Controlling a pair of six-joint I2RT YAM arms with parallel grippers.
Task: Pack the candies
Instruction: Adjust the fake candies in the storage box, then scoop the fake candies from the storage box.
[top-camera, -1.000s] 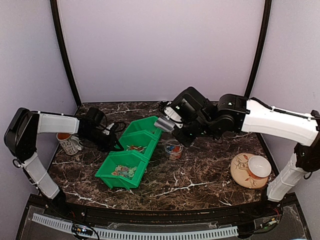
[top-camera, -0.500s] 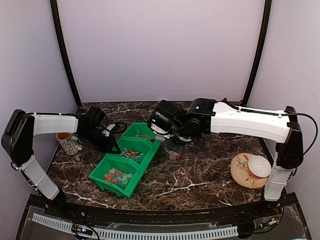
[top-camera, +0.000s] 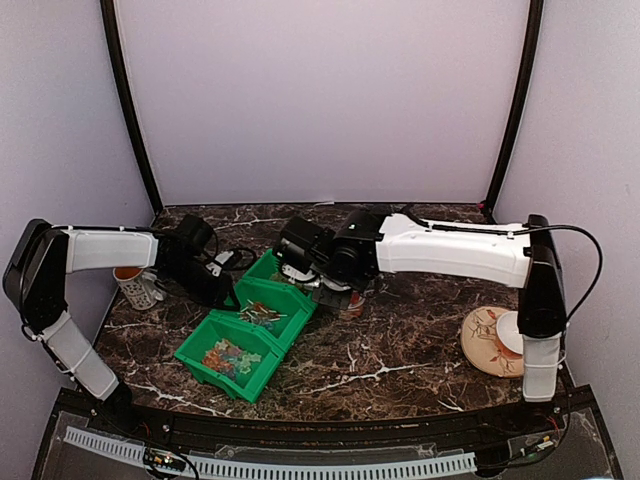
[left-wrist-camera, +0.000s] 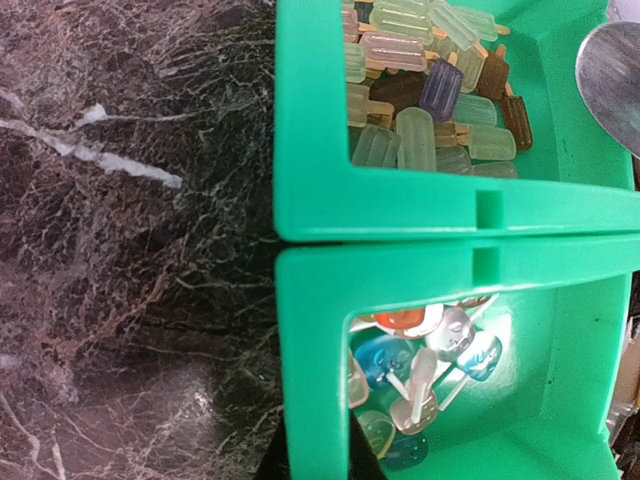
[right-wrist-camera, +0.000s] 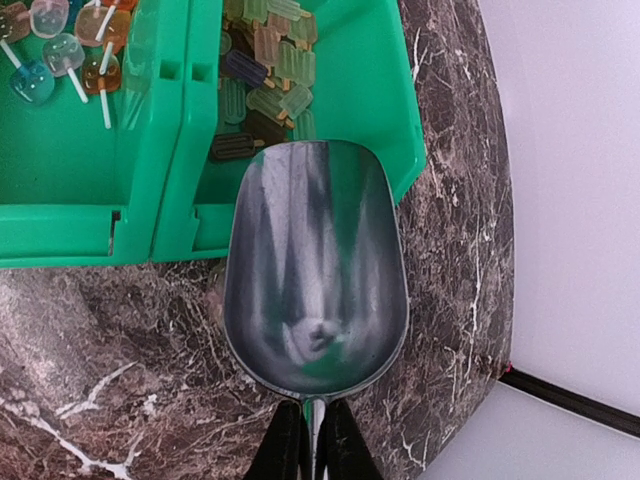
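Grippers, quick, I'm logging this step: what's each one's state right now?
Left gripper: closed on the wall of a green bin.
Right gripper: closed on the metal scoop, at its handle.

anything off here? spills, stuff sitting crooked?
No spill visible on the table. The bin row sits diagonal to the table edge, left fingers clamped on its wall. The scoop is empty, over the far bin.

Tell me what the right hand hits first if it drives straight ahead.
Probably the pile of flat lolly-shaped candies in the green plastic bin: the shiny metal scoop in the right hand overhangs its rim. Height unclear.
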